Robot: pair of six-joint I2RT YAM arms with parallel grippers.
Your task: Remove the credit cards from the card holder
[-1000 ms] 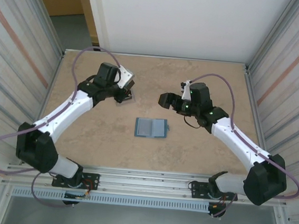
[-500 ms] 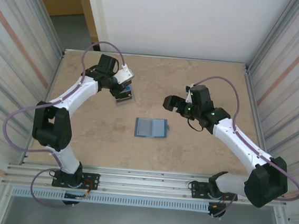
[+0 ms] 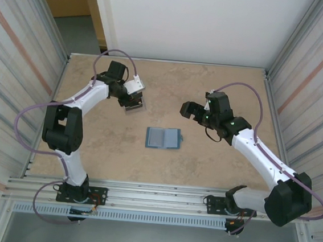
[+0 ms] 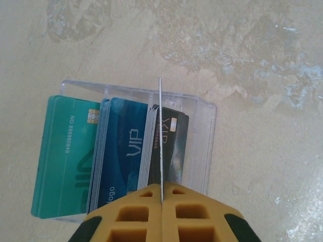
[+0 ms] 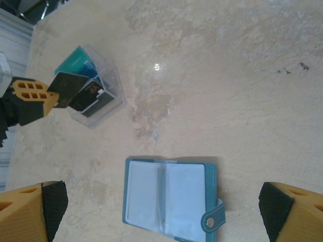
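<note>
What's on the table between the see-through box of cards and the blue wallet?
Nothing, just bare, mottled tabletop lies between the clear box and the open card holder, as the right wrist view shows.

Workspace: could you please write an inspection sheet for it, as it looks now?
Surface: beige mottled table.
Job's things: card holder open flat at centre, sleeves look empty; credit cards stand in a clear tray.
Clutter: nothing seen.
End effectors: left end effector shut on a dark card over the tray; right end effector open, holding nothing.
Cables: purple cables loop along both arms.
Surroundings: ribbed metal walls, white back panel.
</note>
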